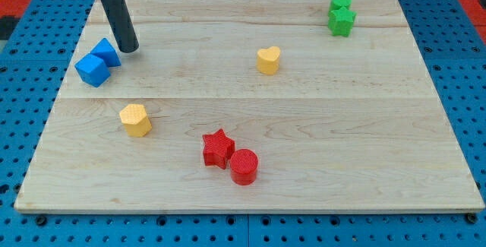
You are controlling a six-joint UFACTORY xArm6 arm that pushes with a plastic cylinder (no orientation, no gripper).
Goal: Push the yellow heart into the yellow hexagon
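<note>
The yellow heart point(268, 60) lies right of the board's middle, in the upper half. The yellow hexagon point(135, 119) lies at the lower left, well apart from the heart. My tip point(128, 50) rests on the board at the upper left, just right of the two blue blocks. It is far left of the heart and above the hexagon. The rod slants up to the view's top.
Two blue blocks point(97, 62) touch each other at the left edge. A red star point(218, 148) and a red cylinder point(244, 166) touch at the bottom centre. Two green blocks point(341, 15) sit together at the top right. The wooden board point(364, 125) lies on a blue pegboard.
</note>
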